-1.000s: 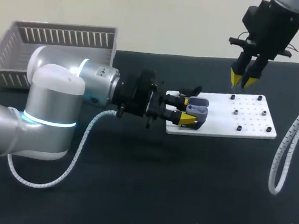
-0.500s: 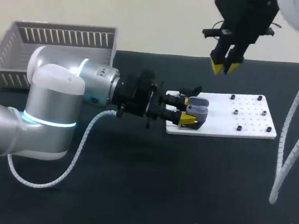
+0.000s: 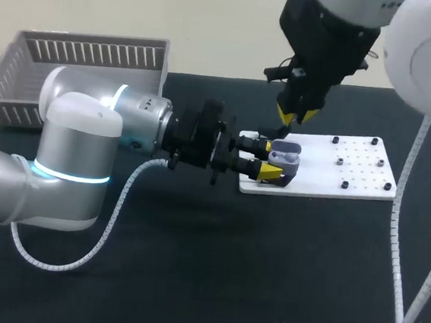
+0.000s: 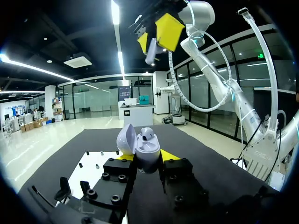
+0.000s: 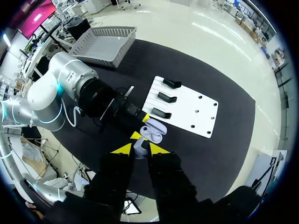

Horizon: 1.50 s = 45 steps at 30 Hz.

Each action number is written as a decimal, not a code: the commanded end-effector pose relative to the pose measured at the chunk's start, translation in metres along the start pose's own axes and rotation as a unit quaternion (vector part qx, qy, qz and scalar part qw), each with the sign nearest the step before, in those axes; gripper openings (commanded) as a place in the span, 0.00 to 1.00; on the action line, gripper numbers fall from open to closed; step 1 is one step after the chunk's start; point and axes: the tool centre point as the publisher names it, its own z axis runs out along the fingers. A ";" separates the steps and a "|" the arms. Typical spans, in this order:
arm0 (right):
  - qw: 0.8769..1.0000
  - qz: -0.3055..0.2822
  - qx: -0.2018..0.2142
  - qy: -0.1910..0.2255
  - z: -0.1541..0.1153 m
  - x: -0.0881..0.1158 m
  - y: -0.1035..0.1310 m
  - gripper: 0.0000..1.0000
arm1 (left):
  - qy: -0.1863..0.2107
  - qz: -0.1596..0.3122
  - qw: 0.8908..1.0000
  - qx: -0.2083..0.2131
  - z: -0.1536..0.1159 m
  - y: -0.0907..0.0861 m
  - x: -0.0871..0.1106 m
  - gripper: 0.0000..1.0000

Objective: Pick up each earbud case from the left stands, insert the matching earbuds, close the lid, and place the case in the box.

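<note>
From above, the left arm comes in low across the black surface (image 3: 228, 270), and its left claw (image 3: 269, 159) is clamped on a grey case (image 3: 288, 155) with the lid up, at the near end of a white board (image 3: 320, 185). The right arm reaches past the middle. Its right claw (image 3: 289, 118) hangs well above the case, tips pointing down. A grey basket (image 3: 80, 61) stands well apart at the far left corner of the surface.

Along the left claw's fingers, the case sits upright between the two yellow tips, which press on it from both sides. The lid is tilted open, and a seated earbud (image 4: 147, 136) shows inside the case. High above it, the right claw is closed on a pale earbud (image 4: 150, 46) that sticks out below its tips.

Along the right claw's fingers, the earbud is pinched between the yellow tips, straight over the open case. Beyond the case lies the board, with three dark stands (image 5: 167, 98) along the end near the left arm.
</note>
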 end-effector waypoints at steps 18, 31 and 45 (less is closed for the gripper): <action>0.999 0.006 0.019 0.044 0.044 0.007 -0.002 0.00 | 0.001 0.000 1.000 -0.001 0.000 -0.001 0.000 0.00; 0.998 0.000 0.035 0.052 0.054 0.008 -0.001 0.00 | 0.001 0.000 1.000 -0.001 0.000 -0.001 0.000 0.00; 0.997 -0.002 0.038 0.062 0.065 0.004 -0.005 0.00 | 0.001 0.000 1.000 -0.001 0.000 -0.001 0.000 0.00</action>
